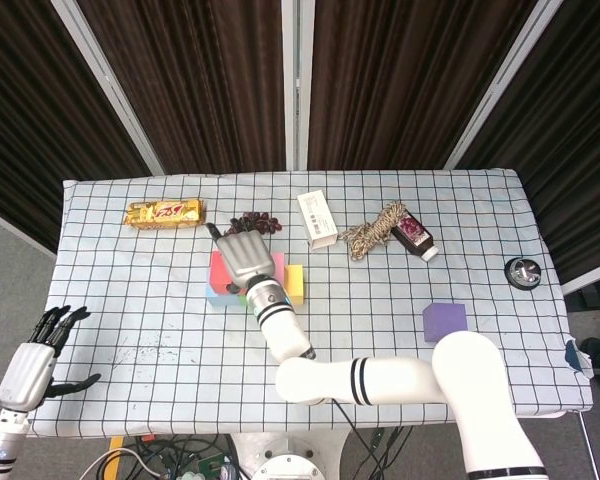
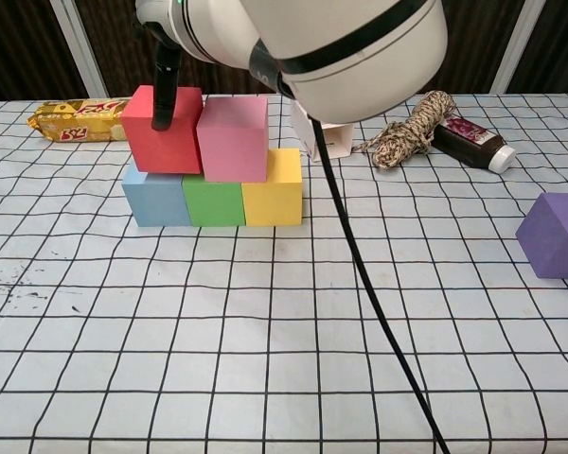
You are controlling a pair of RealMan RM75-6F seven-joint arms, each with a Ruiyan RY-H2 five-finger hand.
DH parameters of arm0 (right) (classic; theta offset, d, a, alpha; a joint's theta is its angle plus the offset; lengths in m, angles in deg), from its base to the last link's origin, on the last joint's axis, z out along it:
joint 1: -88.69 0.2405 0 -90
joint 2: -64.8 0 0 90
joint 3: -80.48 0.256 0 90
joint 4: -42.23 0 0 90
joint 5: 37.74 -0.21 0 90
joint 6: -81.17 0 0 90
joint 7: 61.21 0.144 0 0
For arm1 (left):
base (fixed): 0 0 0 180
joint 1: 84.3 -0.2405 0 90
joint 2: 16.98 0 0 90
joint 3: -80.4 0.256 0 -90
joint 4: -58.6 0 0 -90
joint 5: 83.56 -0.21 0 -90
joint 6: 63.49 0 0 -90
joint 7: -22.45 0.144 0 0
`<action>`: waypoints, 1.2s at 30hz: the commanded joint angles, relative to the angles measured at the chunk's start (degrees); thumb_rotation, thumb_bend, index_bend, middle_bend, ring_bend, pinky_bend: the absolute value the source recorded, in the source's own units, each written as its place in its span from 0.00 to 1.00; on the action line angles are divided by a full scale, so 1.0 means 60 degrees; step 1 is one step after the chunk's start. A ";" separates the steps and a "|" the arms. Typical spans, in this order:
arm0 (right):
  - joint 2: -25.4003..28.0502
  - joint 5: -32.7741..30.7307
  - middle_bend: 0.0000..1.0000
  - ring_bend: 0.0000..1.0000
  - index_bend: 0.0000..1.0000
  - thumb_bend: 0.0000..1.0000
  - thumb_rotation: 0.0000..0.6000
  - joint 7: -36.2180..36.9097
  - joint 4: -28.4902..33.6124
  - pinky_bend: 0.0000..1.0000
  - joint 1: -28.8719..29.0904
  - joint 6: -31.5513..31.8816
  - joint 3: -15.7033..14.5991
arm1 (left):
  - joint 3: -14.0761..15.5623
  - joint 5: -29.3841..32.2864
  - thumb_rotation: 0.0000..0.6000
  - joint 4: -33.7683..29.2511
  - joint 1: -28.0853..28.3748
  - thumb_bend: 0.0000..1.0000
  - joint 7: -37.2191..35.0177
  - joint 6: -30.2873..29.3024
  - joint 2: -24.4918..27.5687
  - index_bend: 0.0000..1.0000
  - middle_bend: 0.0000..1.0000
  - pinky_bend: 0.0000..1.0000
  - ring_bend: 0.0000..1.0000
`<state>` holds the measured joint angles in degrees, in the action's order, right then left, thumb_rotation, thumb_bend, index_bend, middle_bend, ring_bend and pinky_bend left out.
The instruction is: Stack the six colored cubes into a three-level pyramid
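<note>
— So where's the purple cube?

— Alone, well right of my right hand, which rests spread over the red cube and pink cube, one finger touching red. Whether it grips, I can't tell.

— The left hand?

— Open, off-table, farther away.

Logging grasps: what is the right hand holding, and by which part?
The right hand grips the red cube from above, one finger down its near face.

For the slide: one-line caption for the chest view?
Robot hand touches red foam cube beside pink foam cube; purple foam cube waits.
</note>
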<state>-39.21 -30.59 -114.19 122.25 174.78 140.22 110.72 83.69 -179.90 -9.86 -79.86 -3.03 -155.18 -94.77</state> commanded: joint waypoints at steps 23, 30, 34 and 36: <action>-0.0003 -0.0158 0.45 0.06 0.00 0.18 1.00 0.0211 -0.0219 0.00 0.0139 -0.0162 -0.0224 | 0.0007 0.0053 1.00 0.0183 0.0015 0.00 -0.0013 -0.0093 -0.0146 0.05 0.15 0.02 0.05; -0.0053 -0.0144 0.45 0.06 0.00 0.18 1.00 0.0254 -0.0275 0.00 0.0161 -0.0161 -0.0285 | 0.0024 0.0073 1.00 0.0200 0.0003 0.00 -0.0056 -0.0099 -0.0147 0.05 0.15 0.02 0.05; -0.0065 -0.0121 0.45 0.06 0.00 0.18 1.00 0.0245 -0.0298 0.00 0.0170 -0.0145 -0.0333 | 0.0032 0.0072 1.00 0.0204 -0.0003 0.00 -0.0037 -0.0108 -0.0157 0.05 0.15 0.02 0.05; -0.0068 -0.0124 0.45 0.06 0.00 0.18 1.00 0.0250 -0.0326 0.00 0.0176 -0.0147 -0.0329 | 0.0032 0.0083 1.00 0.0205 -0.0007 0.00 -0.0050 -0.0107 -0.0162 0.05 0.15 0.02 0.05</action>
<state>-39.62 -31.33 -112.70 120.29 175.83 139.34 108.74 83.88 -179.39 -8.62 -79.90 -3.34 -155.83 -95.74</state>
